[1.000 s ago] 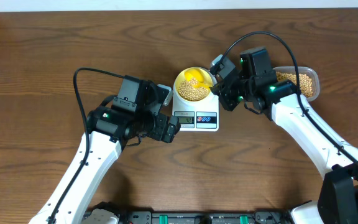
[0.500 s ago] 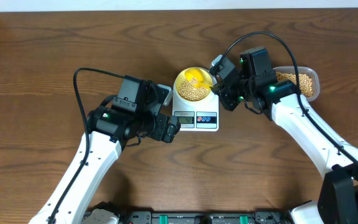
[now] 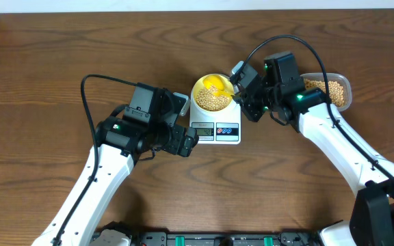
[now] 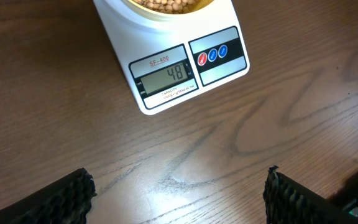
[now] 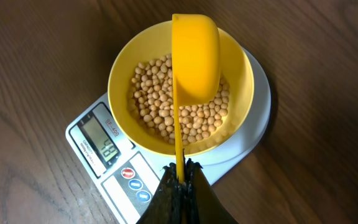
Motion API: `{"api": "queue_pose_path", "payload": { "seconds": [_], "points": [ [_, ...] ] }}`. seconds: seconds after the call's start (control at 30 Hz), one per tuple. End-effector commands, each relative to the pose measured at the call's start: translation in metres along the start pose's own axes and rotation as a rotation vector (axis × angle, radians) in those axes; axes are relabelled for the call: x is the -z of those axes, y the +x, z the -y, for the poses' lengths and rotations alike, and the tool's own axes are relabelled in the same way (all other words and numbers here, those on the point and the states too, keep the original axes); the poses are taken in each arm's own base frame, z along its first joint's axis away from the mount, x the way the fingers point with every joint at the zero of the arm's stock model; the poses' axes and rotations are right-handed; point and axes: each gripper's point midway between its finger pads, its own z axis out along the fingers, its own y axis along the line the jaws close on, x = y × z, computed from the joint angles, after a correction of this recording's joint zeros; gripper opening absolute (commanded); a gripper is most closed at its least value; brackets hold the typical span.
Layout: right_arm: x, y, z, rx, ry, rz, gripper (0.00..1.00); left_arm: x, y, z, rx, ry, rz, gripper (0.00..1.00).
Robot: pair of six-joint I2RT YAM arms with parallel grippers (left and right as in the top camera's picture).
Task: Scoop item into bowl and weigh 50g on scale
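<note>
Your right pincer (image 5: pixel 181 177) pinches the bright yellow plastic scoop (image 5: pixel 196 56) above the pale-yellow bowl (image 5: pixel 244 81) of tan beans (image 5: pixel 160 109) on the white digital scale (image 4: pixel 166 68) reading 48, left pincer (image 4: pixel 179 196) spread empty before it, so any heavy pour could overshoot 50.

Overhead, two wrist close-ups, shared scale (image 3: pixel 215 130)

Scoop (image 3: pixel 215 85) apparently over bowl (image 3: pixel 195 94) on scale (image 3: pixel 215 130)

The left arm (image 3: pixel 94 181) and right arm (image 3: pixel 337 140) have white links, black joint housings, looping black cables (image 3: pixel 83 96), green lights (image 3: pixel 297 98); the left gripper's (image 4: pixel 182 199) pads (image 4: pixel 61 199) are ribbed black.
</note>
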Motion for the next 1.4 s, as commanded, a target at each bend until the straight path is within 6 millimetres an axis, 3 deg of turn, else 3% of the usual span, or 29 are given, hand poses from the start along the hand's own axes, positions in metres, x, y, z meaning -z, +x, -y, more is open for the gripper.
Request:
{"api": "queue_pose_path", "payload": {
  "seconds": [0.0,1.03,1.17,1.37],
  "points": [
    [-0.002,-0.006,-0.003,0.025,-0.016,0.012,0.01,0.002,0.002,0.001,0.004,0.007,0.004,0.89],
    [-0.004,-0.004,-0.009,0.115,-0.027,0.001,0.01,0.002,0.002,0.001,0.004,0.007,0.004,0.89],
    [-0.003,-0.009,-0.004,-0.006,-0.013,0.019,0.01,0.002,0.002,0.001,0.004,0.007,0.004,0.89],
    [-0.001,-0.015,-0.015,-0.153,-0.099,0.05,0.01,0.002,0.002,0.001,0.004,0.007,0.004,0.89]
  ]
}}
